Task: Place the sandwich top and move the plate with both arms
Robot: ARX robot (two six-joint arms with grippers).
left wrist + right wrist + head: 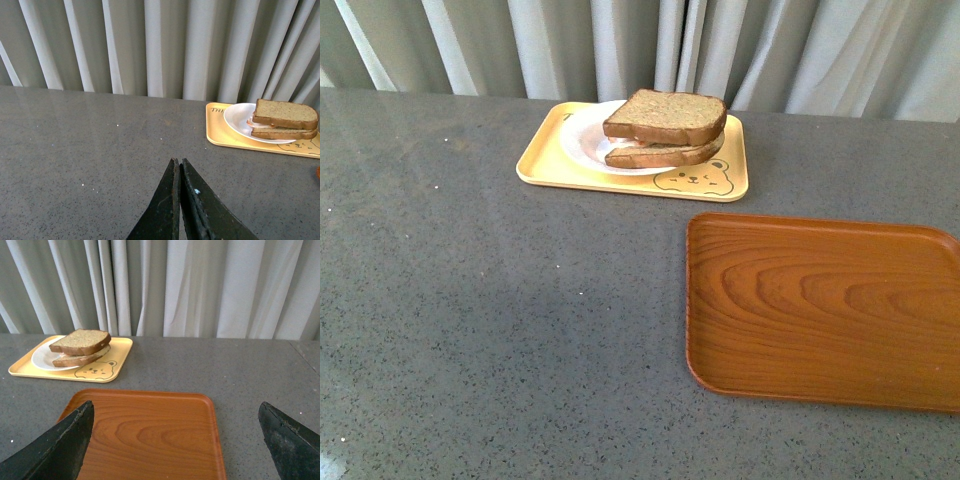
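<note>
Two bread slices sit stacked on the plate (582,140), far side of the grey desk (470,300), pale curtain (470,40) behind. No arm shows in the front view.

Left to right across the desk: bare grey surface at left. Then the yellow bear-print tray (545,165), plate resting on it toward its left end. The sandwich top (665,116) lies flat on the lower slice (660,154), slightly skewed, overhanging the plate's right rim toward the bear face. A pale filling shows between the slices in the left wrist view. Nearer and to the right, the brown wooden tray (820,310) lies close to the yellow one, nothing on it.

Left pincer (179,167): jaws pressed together, pinching nothing, above bare desk, well short of the plate.

Right pincer (175,412): jaws spread wide, empty, poised over the near edge of the wooden tray.
</note>
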